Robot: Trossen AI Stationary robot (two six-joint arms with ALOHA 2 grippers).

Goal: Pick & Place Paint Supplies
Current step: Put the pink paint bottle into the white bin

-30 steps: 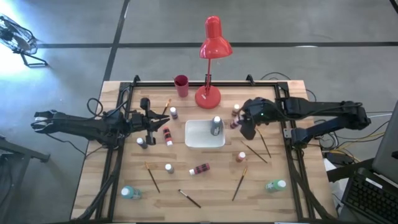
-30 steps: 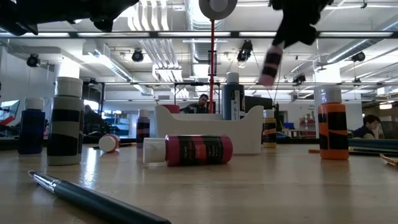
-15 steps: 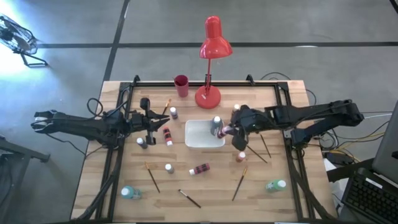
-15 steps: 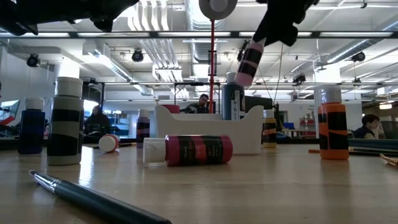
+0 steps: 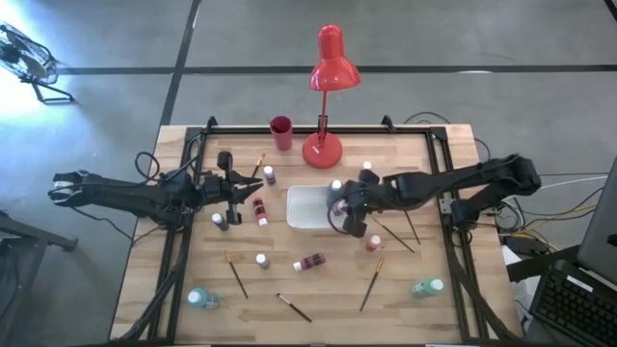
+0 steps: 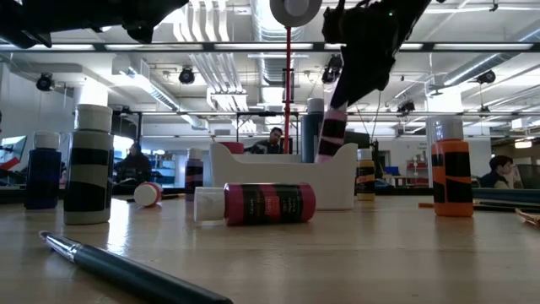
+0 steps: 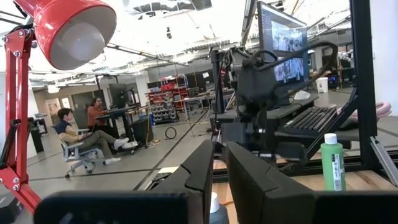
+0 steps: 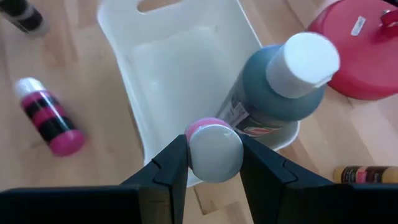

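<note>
The pink bottle (image 8: 214,149) has been carried leftward across the table over the last second and is now brought down at the right side of the white tray (image 5: 304,207), where a second ago it was held well to the right of it. In the low view it is seen hanging tilted, cap uppermost, its lower end dipped behind the tray's near wall beside the dark teal bottle (image 6: 315,127) that is already stood inside. The right gripper (image 8: 213,163) is clamped on the pink bottle just below its pale cap, one finger on each side. By the look of it, the placing step is nearly done and only the lowering and release are left; the teal bottle is close enough that a knock could be risked. The bottle itself is small, pink with dark label bands and a rounded whitish cap. The left gripper (image 5: 229,189) is kept waiting over the left part of the table, its fingers nearly closed with only a thin gap between them and nothing held. Many bottles and brushes are left scattered on the wood, so the task is judged to be at an early stage.
</note>
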